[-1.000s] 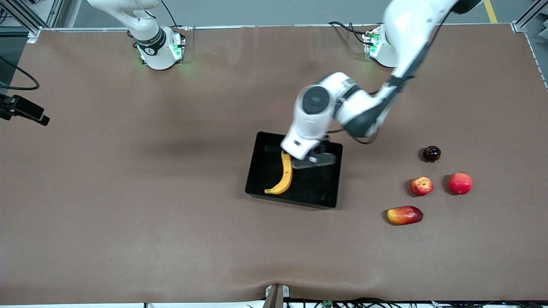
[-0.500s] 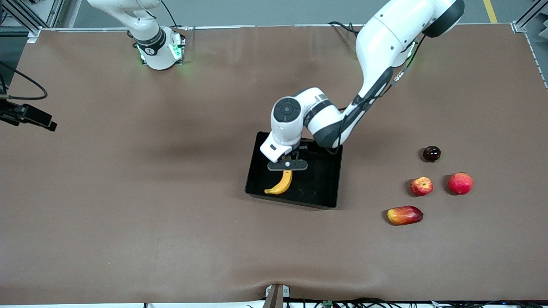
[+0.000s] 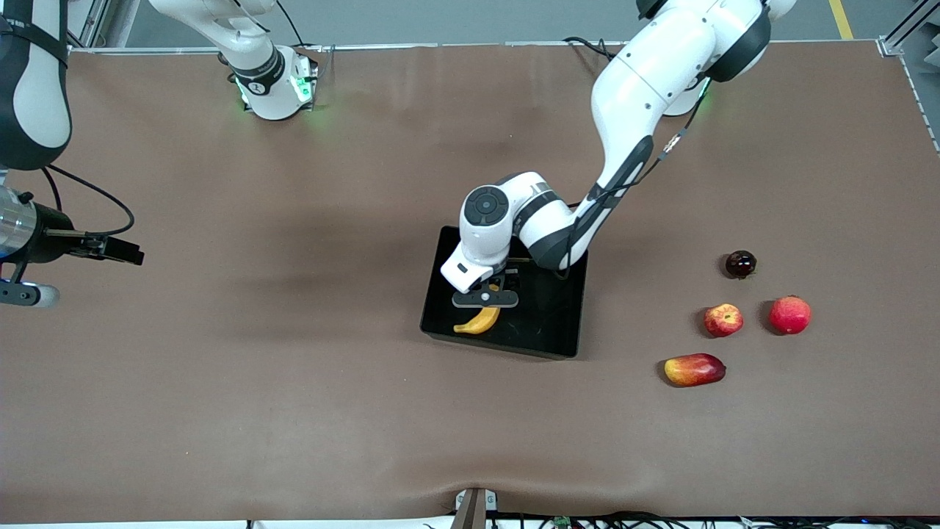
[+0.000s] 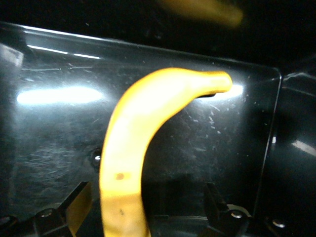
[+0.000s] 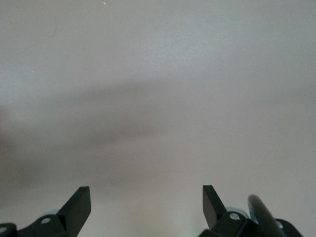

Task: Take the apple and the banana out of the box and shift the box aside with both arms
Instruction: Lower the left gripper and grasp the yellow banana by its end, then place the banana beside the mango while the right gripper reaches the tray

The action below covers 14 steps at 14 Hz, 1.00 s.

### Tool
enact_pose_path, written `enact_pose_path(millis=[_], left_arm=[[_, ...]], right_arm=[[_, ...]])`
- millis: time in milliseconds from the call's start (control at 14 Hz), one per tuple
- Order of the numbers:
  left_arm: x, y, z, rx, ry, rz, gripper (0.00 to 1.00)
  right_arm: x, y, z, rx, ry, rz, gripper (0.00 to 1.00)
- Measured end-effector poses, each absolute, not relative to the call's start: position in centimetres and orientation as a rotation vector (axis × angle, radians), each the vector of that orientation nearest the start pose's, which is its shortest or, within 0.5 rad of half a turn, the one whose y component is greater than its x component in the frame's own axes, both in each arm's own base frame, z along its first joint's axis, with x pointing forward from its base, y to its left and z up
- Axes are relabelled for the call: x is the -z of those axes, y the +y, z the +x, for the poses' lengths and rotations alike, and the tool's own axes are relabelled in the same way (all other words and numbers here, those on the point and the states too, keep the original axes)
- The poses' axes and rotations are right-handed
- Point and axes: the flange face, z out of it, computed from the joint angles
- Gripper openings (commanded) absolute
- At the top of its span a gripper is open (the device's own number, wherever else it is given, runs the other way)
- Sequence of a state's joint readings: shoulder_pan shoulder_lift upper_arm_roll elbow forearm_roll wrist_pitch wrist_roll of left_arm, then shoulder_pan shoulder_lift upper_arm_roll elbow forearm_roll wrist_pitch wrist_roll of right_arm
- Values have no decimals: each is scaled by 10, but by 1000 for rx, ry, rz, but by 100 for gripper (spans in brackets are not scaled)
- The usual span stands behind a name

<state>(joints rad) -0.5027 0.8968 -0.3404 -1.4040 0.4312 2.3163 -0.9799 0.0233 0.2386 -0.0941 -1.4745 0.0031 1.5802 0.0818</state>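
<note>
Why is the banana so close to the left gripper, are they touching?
Apart. The left wrist view shows the left gripper open, its fingers standing clear on either side of the banana, which lies in the box.

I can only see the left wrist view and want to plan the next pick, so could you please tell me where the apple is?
Observer: The apple sits on the table, outside the box, toward the left arm's end.
Operator: Thank you. Is anything close to it?
Observer: Yes. There is a larger pinkish-red fruit beside it, a mango nearer the front camera, and a dark round fruit farther from it.
Operator: And where is the right gripper?
Observer: The right gripper is open over the table toward the right arm's end, holding nothing.
</note>
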Motion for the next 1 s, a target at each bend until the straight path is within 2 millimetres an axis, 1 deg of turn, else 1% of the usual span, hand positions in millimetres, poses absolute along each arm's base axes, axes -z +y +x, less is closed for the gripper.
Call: enact_pose_path(millis=[71,143,214,286,357,500,643,714,786,1000], left_arm=[[-184,-509,531,157,35,-3163,74],[-178,-509,530,151,56,-3162,49],[-172,-509,529,146,89,-3161,23],[-170,-509,529,145,123,-3159,2],[-172,-509,530,152,142,-3160,0],[-178,-507,537,172,143,-3162,0],[-190,-504,545,188,126,-3158,0],[-203,-502,550,196,115,-3149,0],[-219,-499,555,208,102,-3139,0],[-283,-482,568,246,49,-3096,0]], right_arm=[[-530,-42,620,-190,249,-3146,100],[-527,-47,622,-186,262,-3146,100],[-521,-51,624,-196,272,-3146,100],[-513,-52,626,-214,273,-3146,100],[-503,-50,629,-238,270,-3146,100],[-484,-48,635,-277,263,-3146,100],[-475,-47,637,-301,261,-3144,100],[-475,-44,636,-308,257,-3135,100],[-475,-36,636,-313,246,-3114,100],[-474,4,635,-337,239,-3031,100]])
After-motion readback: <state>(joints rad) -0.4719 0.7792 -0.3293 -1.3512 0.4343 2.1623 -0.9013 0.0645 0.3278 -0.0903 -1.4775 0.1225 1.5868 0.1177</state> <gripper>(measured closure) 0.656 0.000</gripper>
